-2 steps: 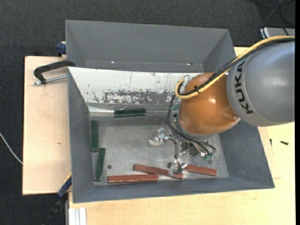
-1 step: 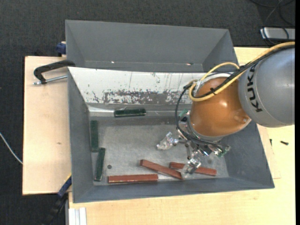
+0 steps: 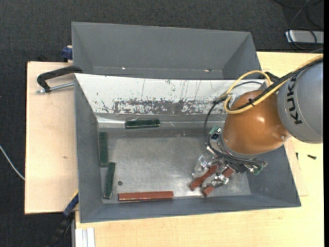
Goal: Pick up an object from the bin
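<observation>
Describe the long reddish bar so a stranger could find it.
In the grey bin, find the front wall, at the view's bottom. The red-brown bar lies flat along it, left of the gripper. The other long bars are dark green.

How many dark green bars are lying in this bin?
3 dark green bars: one along the back wall, one along the left wall, one just in front of it near the front-left corner. Others may lie hidden under the arm's orange cover.
</observation>
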`<state>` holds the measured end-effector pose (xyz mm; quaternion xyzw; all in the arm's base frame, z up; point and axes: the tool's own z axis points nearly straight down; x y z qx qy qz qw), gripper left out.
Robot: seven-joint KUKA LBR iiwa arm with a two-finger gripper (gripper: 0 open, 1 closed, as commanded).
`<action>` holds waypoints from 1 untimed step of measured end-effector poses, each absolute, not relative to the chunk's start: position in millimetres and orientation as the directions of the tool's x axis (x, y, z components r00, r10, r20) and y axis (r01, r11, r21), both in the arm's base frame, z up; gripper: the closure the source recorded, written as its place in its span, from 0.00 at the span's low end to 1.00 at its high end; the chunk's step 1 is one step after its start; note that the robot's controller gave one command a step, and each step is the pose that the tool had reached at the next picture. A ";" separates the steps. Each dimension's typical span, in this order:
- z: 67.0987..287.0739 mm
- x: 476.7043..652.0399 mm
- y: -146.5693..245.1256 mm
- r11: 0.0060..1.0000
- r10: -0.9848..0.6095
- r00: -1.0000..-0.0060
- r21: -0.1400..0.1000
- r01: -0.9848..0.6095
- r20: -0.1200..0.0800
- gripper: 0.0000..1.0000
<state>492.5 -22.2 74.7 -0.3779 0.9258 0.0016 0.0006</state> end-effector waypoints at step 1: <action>74.7 492.5 -22.3 0.714 -0.700 -0.714 0.003 -0.700 -0.002 1.00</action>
